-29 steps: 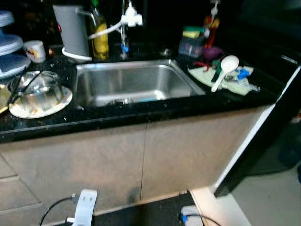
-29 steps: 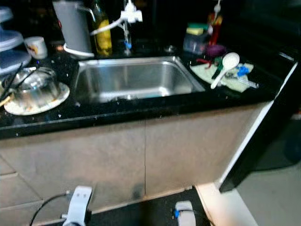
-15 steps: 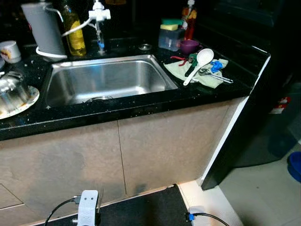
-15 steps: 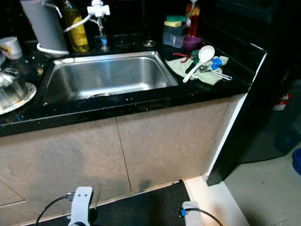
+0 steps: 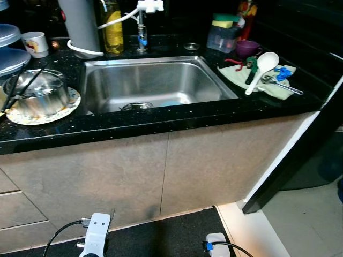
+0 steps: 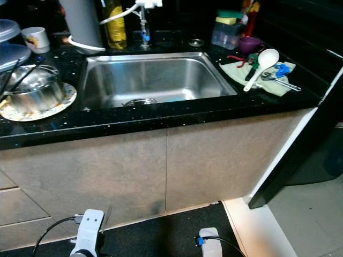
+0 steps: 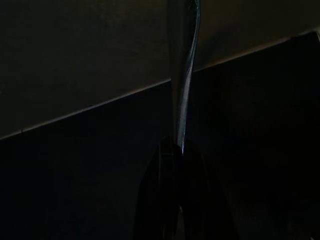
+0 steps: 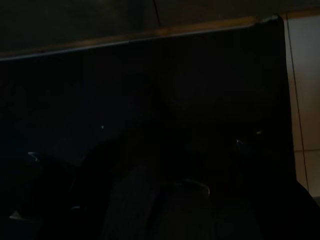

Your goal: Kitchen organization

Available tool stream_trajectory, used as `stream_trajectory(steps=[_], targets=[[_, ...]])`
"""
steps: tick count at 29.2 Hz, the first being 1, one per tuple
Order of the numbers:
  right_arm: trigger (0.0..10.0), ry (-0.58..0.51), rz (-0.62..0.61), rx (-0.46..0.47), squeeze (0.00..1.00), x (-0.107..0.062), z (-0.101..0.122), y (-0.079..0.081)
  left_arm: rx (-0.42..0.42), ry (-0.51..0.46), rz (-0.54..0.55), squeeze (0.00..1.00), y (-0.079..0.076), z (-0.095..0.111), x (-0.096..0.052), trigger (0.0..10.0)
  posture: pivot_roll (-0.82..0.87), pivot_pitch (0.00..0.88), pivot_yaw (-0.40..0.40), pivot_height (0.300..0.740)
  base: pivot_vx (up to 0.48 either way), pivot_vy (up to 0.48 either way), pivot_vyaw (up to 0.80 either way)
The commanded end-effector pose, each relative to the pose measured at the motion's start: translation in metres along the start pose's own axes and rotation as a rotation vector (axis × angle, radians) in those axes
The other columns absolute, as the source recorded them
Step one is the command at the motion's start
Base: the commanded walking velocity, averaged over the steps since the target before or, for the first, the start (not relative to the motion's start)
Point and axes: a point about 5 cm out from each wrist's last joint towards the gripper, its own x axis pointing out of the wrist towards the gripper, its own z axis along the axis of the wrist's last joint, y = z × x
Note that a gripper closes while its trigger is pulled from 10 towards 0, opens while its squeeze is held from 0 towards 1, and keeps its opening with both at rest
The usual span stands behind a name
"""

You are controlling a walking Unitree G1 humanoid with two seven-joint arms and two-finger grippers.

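Left eye view: black speckled counter (image 5: pixel 134 126) with a steel sink (image 5: pixel 155 85) set in it. On the robot's left of the basin, a steel bowl (image 5: pixel 37 96) sits on a soiled plate (image 5: pixel 67 110), dark utensils leaning in it; likely parked there awaiting washing. A white cup (image 5: pixel 36 43) stands behind it, near a grey jug (image 5: pixel 80 24) and a yellow bottle (image 5: pixel 112 29) by the tap (image 5: pixel 142 16). To the right of the basin, a white ladle (image 5: pixel 261 69) and small tools lie on a cloth (image 5: pixel 257 83), probably laid out to dry. Both arms hang low in front of the cabinet.

Right eye view: same layout; a sponge tub (image 6: pixel 225 29) and a purple cup (image 6: pixel 249 44) stand behind the cloth.

Left wrist view: very dark. The left gripper (image 7: pixel 177 160) appears pinched shut on a thin metal utensil (image 7: pixel 184 75), though the shade makes this uncertain.

Right wrist view: near black; a dark mat edge against pale floor (image 8: pixel 305 75). The right gripper's jaws I cannot tell.
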Motion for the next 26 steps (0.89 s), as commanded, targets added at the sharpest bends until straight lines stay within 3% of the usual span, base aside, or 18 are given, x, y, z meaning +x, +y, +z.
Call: stream_trajectory(steps=[1,2,5,6,8,9,10,16,20,24,26], targets=[[10.0,-0.018,0.039,-0.02,0.0,-0.001,0.0,0.001,0.025,-0.036,-0.059,0.0,-0.009,0.002,-0.002,10.0,-0.04,0.118,-0.022,0.74,0.0,0.0,0.0],[10.0,-0.018,0.039,-0.02,0.0,-0.001,0.0,0.001,0.025,-0.036,-0.059,0.0,-0.009,0.002,-0.002,10.0,-0.04,0.118,-0.022,0.74,0.0,0.0,0.0],[10.0,-0.24,0.299,-0.07,0.0,0.0,0.045,0.017,0.148,-0.266,-0.149,0.0,-0.017,0.036,-0.016,10.0,-0.03,0.12,-0.016,0.74,0.0,0.0,0.0],[10.0,-0.24,0.299,-0.07,0.0,0.0,0.045,0.017,0.148,-0.266,-0.149,0.0,-0.017,0.036,-0.016,10.0,-0.03,0.12,-0.016,0.74,0.0,0.0,0.0],[10.0,-0.362,0.38,-0.089,0.0,-0.004,0.074,0.019,0.149,-0.366,-0.171,0.0,-0.018,0.058,-0.028,10.0,-0.03,0.122,-0.018,0.74,0.0,0.0,0.0],[10.0,-0.362,0.38,-0.089,0.0,-0.004,0.074,0.019,0.149,-0.366,-0.171,0.0,-0.018,0.058,-0.028,10.0,-0.03,0.122,-0.018,0.74,0.0,0.0,0.0],[10.0,-0.445,0.418,-0.086,0.0,-0.009,0.097,0.019,0.173,-0.402,-0.15,0.0,-0.012,0.069,-0.032,10.0,-0.03,0.122,-0.022,0.74,0.0,0.0,0.0],[10.0,-0.499,0.471,-0.114,0.0,-0.01,0.12,0.029,0.222,-0.41,-0.126,0.0,-0.001,0.074,-0.027,10.0,-0.02,0.121,-0.032,0.74,0.0,0.0,0.0],[10.0,-0.662,0.555,-0.025,0.0,-0.028,0.164,0.038,0.23,-0.555,-0.11,0.0,-0.002,0.123,-0.035,10.0,-0.02,0.117,-0.034,0.74,0.0,0.0,0.0],[10.0,-0.7,0.572,-0.012,0.0,-0.034,0.174,0.039,0.233,-0.582,-0.104,0.0,0.0,0.134,-0.037,10.0,-0.03,0.115,-0.03,0.74,0.0,0.0,0.0],[10.0,-0.819,0.617,0.036,0.0,-0.053,0.211,0.038,0.23,-0.683,-0.09,0.0,0.007,0.175,-0.044,10.0,-0.03,0.112,-0.027,0.74,0.0,0.0,0.0]])
